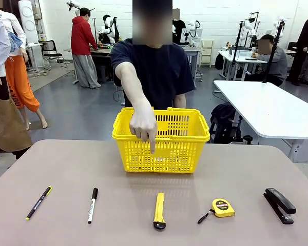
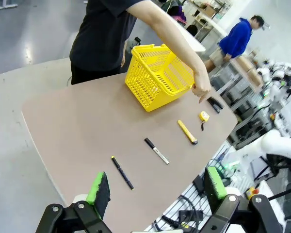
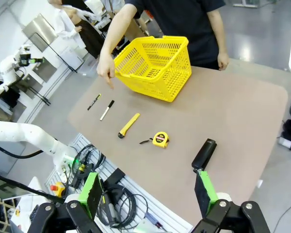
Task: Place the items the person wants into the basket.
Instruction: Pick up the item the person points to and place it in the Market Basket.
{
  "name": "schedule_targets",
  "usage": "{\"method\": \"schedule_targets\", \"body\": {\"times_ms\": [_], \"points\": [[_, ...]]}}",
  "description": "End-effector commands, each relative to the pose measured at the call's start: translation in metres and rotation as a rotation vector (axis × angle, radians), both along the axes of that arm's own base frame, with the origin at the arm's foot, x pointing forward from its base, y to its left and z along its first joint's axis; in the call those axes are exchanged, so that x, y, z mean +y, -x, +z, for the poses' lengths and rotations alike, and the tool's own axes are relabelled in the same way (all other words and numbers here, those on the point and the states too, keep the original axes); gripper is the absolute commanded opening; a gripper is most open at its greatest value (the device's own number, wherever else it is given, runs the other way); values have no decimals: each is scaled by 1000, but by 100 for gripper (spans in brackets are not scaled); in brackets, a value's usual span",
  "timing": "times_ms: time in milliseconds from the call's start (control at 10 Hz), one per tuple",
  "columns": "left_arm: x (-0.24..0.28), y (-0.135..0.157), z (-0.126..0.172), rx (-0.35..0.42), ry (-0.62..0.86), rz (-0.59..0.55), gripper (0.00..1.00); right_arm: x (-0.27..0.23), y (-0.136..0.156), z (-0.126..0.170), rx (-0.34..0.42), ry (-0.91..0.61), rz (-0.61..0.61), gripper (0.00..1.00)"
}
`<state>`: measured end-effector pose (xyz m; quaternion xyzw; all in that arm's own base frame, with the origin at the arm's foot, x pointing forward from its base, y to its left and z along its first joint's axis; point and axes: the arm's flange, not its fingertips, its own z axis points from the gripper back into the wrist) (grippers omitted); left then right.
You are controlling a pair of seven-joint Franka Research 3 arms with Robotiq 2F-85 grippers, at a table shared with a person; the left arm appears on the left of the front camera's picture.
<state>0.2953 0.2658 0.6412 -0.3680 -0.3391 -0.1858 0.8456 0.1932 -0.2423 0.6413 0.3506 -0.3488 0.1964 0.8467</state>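
Pointing a finger down, person (image 1: pixel 159 72) is reaching over basket (image 1: pixel 174 156); you're seeing left hand (image 2: pixel 157 187) & right hand (image 3: pixel 147 191) gaping wide.

Two pens lie well apart on the brown bench (image 1: pixel 51 169) near its front edge: a black pen (image 1: pixel 39 203) with yellow tips, set at a slant, at far left, and a black-capped white pen (image 1: pixel 93 205) to its right. Behind the bench: a white table (image 1: pixel 277 110) at right, a black bag (image 1: pixel 223 120) on the grey floor (image 1: pixel 82 113) beside it, and a person in a red hoodie (image 1: pixel 83 36) standing farther back at left.
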Motion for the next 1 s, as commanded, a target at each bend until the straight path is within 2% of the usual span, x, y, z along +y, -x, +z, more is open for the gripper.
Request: {"method": "schedule_targets", "body": {"times_ms": [0, 100, 200, 300, 400, 500, 600, 700, 900], "points": [[-95, 30, 81, -84, -374, -24, 100, -2, 1, -1, -20, -13, 16, 100], [-177, 30, 117, -114, -605, -102, 100, -2, 1, -1, -20, -13, 16, 100], [-268, 21, 134, -90, -835, -206, 100, -2, 1, -1, -20, -13, 16, 100], [-335, 10, 131, -27, -966, -260, 100, -2, 1, -1, -20, -13, 16, 100], [-389, 0, 114, 62, -1008, -257, 100, -2, 1, -1, -20, -13, 16, 100], [-435, -3, 86, 110, -1028, -209, 100, -2, 1, -1, -20, -13, 16, 100], [-479, 0, 46, 162, -1041, -219, 100, -2, 1, -1, -20, -13, 16, 100], [-511, 7, 11, 206, -1050, -203, 100, -2, 1, -1, -20, -13, 16, 100], [-549, 32, -39, 268, -998, -125, 100, -2, 1, -1, -20, -13, 16, 100]]}}
